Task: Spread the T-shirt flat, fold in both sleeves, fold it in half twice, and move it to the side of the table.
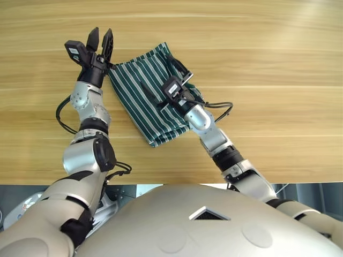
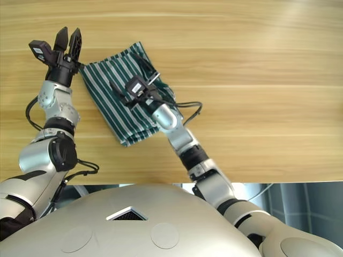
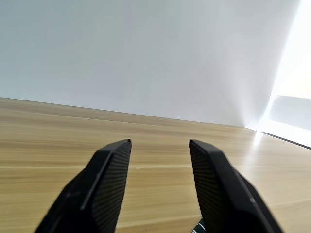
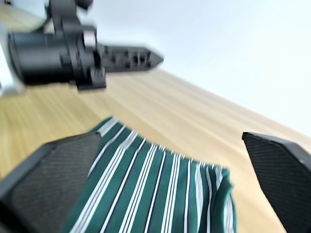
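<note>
Green cloth with white stripes, the T-shirt (image 1: 134,91) lies folded into a compact, skewed rectangle on the left half of the pale wood worktop (image 1: 257,64). Its nearest corner sits somewhat back from the near edge. The left end effector (image 1: 102,36) is just beside the shirt's left far corner, its fingers pointing towards the far edge. They stand a narrow gap apart with nothing between them. The right end effector (image 4: 171,141) hangs over the right part of the shirt, spread wide and gripping nothing, with striped fabric showing between its two fingers. Those fingers do not touch the cloth.
</note>
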